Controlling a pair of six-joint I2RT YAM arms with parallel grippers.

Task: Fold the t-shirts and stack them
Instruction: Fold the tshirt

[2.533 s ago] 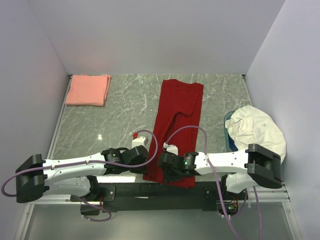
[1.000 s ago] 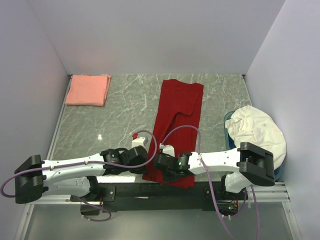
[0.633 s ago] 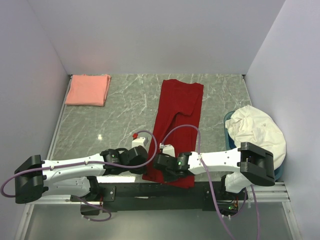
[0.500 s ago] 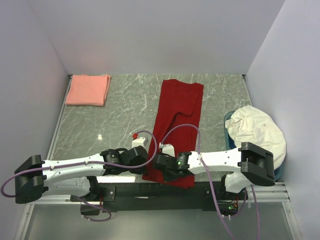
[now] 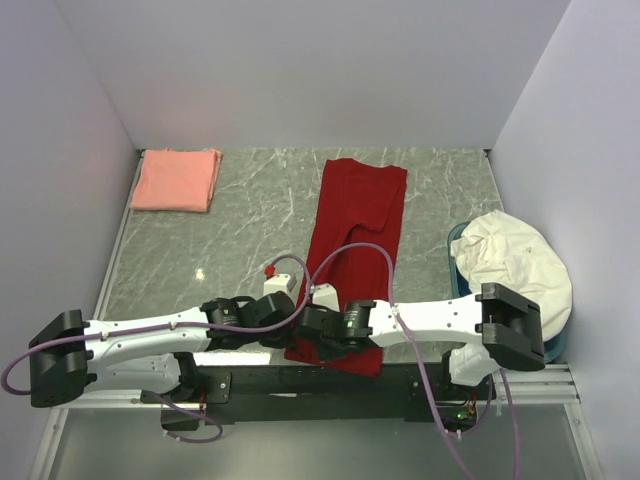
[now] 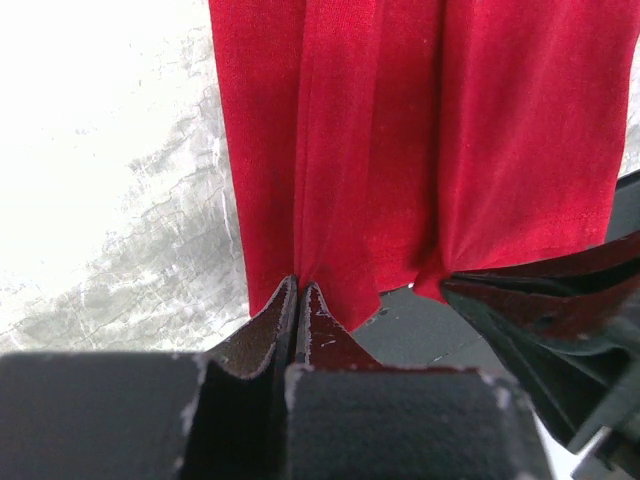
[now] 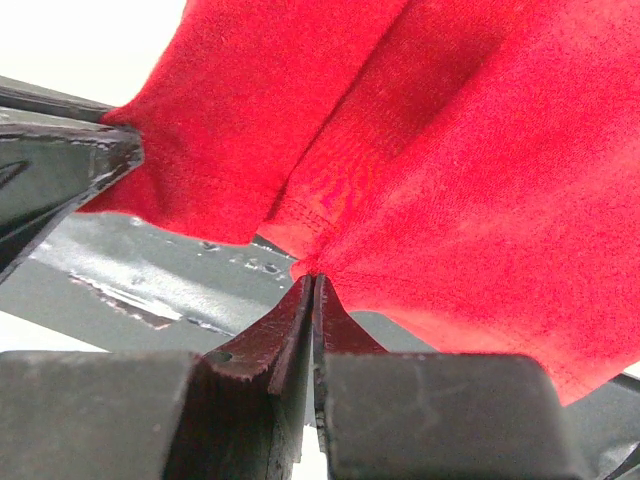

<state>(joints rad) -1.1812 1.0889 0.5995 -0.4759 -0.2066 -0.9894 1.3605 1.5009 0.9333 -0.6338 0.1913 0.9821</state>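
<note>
The deep red t-shirt (image 5: 358, 215) lies as a long narrow strip on the desk (image 5: 250, 235), its sides apparently already turned in and its near hem reaching just past the desk's front edge. Both tools work at that near hem. The left tool (image 6: 298, 292) is clenched near the hem's left corner, with cloth puckering into its closed jaws. The right tool (image 7: 312, 283) is pinched tight on the hem just to the right of it, the stitched edge bunched between its jaws. Gripping the hem at two points side by side keeps the edge straight – by my reading, ready to carry this end over toward the shirt's far end and halve its length. The salmon-pink t-shirt (image 5: 177, 180) sits folded well off to the red one's far left, likely the base of the stack. A heap of white cloth (image 5: 515, 255) rests to the red shirt's right
</note>
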